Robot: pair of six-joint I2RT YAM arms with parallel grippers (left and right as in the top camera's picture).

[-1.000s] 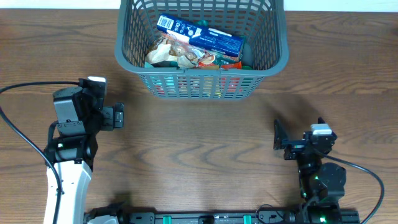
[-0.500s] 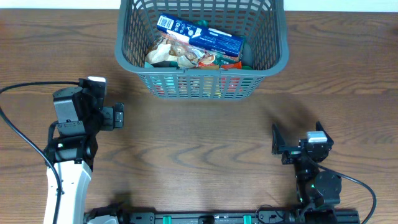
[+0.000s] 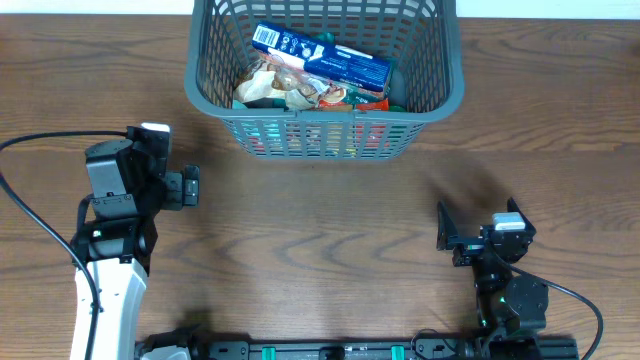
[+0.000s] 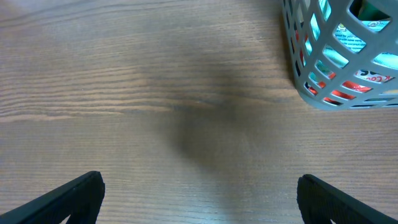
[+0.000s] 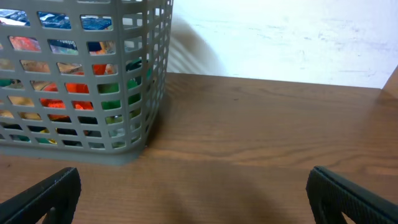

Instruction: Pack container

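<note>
The large dark grey slotted plastic basket sits far-centre on the brown wooden bench, holding a blue rectangular packet atop crumpled red, green and tan packets. No loose item shows, so packing looks done; next probably only parking. The left gripper and right gripper each hold jaws wide open, empty.

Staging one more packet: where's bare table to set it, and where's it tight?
Bare brown wooden table runs between the left gripper and right gripper, in front of the dark grey slotted plastic basket. Strips either side of the basket are free too. Crowded: inside the basket, packets heaped under a blue box.
</note>
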